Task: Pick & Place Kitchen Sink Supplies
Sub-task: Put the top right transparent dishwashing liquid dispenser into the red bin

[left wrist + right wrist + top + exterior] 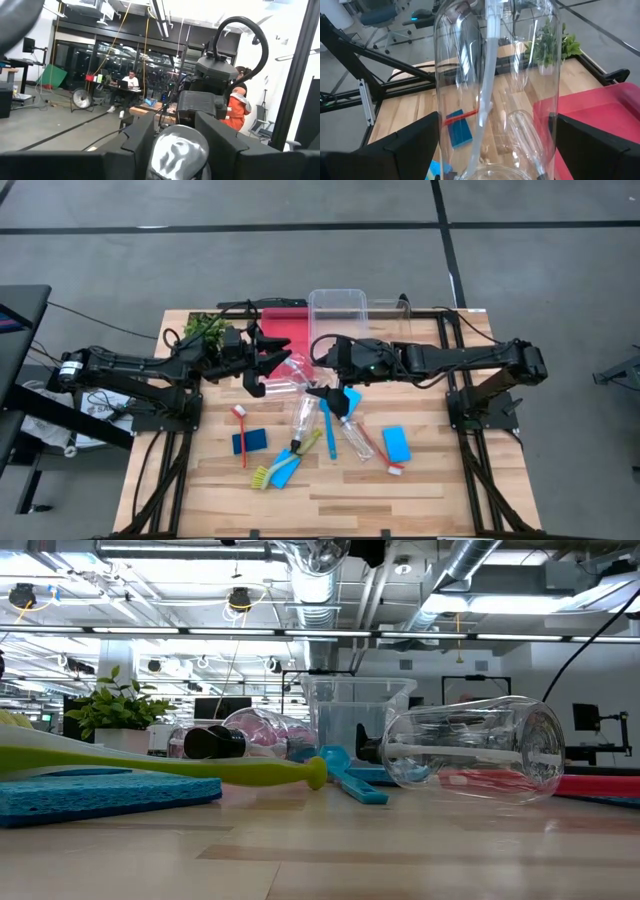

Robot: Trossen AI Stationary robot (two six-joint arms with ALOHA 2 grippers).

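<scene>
A small clear bottle (pixel 292 370) hangs in the air above the table's middle, between my two grippers. My left gripper (pixel 268 368) comes from the table's left and is shut on the bottle's near end (pixel 179 147). My right gripper (pixel 318 370) comes from the right. It stands open, its fingers (pixel 410 145) on either side of the bottle's other end (pixel 520 60); I cannot tell whether they touch it. A white tube shows inside the bottle. More bottles (pixel 303 418), blue sponges (pixel 396 443) and brushes (pixel 325 425) lie on the table below. My left gripper pinches the rounded end of the clear bottle (pixel 170 142) between its two fingers (pixel 137 145). The fingers come roughly level from the table's left. The bottle sticks out ahead of them toward my right gripper, lifted clear of the table.
At the far edge stand a red tray (pixel 285 330), a clear bin (pixel 338 308) and a leafy plant (pixel 205 330). On the near half lie a red brush (pixel 240 435), a yellow-green brush (pixel 290 460) and another bottle (pixel 355 435). The nearest strip of the wooden table (pixel 400 505) is bare.
</scene>
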